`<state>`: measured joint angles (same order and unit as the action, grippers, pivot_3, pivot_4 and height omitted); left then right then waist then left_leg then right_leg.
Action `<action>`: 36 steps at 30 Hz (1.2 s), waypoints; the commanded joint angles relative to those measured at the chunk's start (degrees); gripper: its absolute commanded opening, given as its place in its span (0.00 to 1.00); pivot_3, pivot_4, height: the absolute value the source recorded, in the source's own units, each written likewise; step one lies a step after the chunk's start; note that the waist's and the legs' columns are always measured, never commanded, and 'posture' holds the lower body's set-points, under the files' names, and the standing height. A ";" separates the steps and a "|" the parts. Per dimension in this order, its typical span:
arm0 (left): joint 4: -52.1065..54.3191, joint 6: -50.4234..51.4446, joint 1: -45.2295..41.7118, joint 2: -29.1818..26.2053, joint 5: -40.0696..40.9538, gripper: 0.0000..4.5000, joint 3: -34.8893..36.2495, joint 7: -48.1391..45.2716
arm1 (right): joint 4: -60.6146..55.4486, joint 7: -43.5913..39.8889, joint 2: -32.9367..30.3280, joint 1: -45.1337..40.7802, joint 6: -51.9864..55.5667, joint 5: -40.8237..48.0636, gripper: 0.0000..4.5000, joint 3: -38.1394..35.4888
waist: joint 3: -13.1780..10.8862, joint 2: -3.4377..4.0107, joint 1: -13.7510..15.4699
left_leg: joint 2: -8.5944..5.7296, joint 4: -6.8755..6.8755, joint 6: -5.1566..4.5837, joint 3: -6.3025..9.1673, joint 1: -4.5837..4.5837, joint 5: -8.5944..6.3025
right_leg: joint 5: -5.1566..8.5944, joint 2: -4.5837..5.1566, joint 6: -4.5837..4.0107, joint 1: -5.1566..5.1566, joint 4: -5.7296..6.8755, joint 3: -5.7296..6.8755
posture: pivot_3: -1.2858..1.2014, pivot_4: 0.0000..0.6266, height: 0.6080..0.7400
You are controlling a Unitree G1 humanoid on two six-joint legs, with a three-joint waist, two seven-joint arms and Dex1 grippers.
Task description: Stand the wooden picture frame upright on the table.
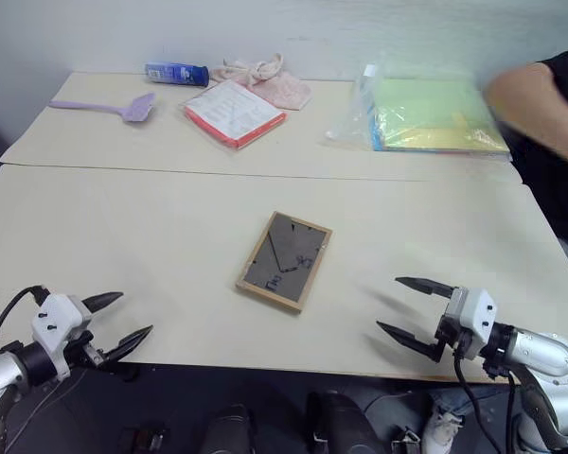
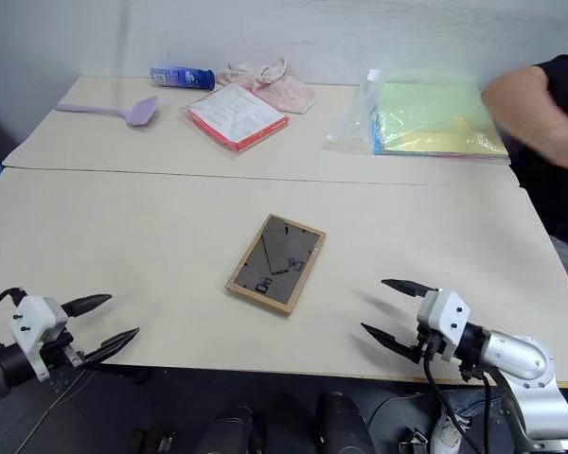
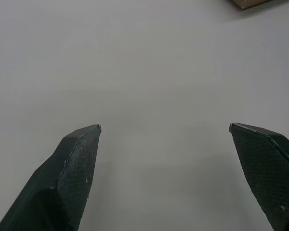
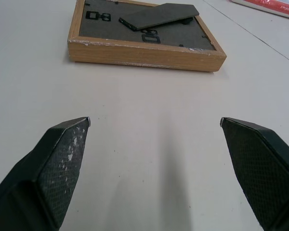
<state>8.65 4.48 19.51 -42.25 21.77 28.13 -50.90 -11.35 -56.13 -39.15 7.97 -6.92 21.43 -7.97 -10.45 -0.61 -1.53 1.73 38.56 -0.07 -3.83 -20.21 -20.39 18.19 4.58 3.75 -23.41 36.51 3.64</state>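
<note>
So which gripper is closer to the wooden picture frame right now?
Right. The right gripper sits just off the wooden picture frame, open; the left gripper is farther off on the other side.

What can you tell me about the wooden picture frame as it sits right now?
The wooden picture frame lies flat, back side up, near the middle of the table, turned at a slant. It has a light wood border around a dark grey back panel, and its easel stand is lifted slightly off the panel. Only the table touches it; both claws are apart from it.
</note>
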 commanded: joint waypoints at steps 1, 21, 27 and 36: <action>2.72 2.54 -0.48 -0.89 2.30 1.00 0.36 -0.73 | -1.37 0.29 0.28 -0.30 0.12 -0.17 0.99 0.24 | 0.00 0.00 0.00 | 0.00 0.00 0.00 0.00 0.00 0.00 | 0.00 0.00 0.00 0.00 0.00 0.00 | 0.52 0.24 1.00; -10.38 11.17 -39.01 8.00 -12.77 0.20 -32.78 5.83 | 11.77 10.79 12.76 -19.83 3.37 -14.74 0.00 15.98 | 0.03 -0.04 -0.15 | 0.01 0.50 0.06 -0.19 -0.14 0.07 | -0.04 -0.18 0.07 -0.13 0.49 -0.01 | 0.52 0.24 1.00; -2.68 13.49 -34.06 8.16 -7.27 0.20 -32.71 0.53 | 17.49 10.53 14.56 -26.36 2.35 -15.37 0.00 16.37 | 0.03 -0.03 -0.04 | 0.00 0.50 0.03 -0.16 -0.16 0.05 | -0.04 -0.11 0.07 -0.12 0.55 -0.02 | 0.52 0.24 1.00; 1.44 19.65 -28.57 6.66 -7.86 0.20 -28.61 6.35 | 18.19 7.19 11.35 -27.85 3.13 -14.86 0.00 15.09 | 0.03 -0.03 -0.02 | 0.00 0.53 0.02 -0.11 -0.18 0.05 | -0.04 -0.10 0.07 -0.11 0.53 -0.02 | 0.52 0.24 1.00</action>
<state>9.00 21.63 -9.71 -34.22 14.30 -2.35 -45.99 9.13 -48.25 -26.68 -19.83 -3.58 5.79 8.58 -10.42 -0.65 -1.55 1.75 39.08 -0.05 -3.94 -20.39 -20.34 18.15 4.48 3.82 -23.52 37.03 3.63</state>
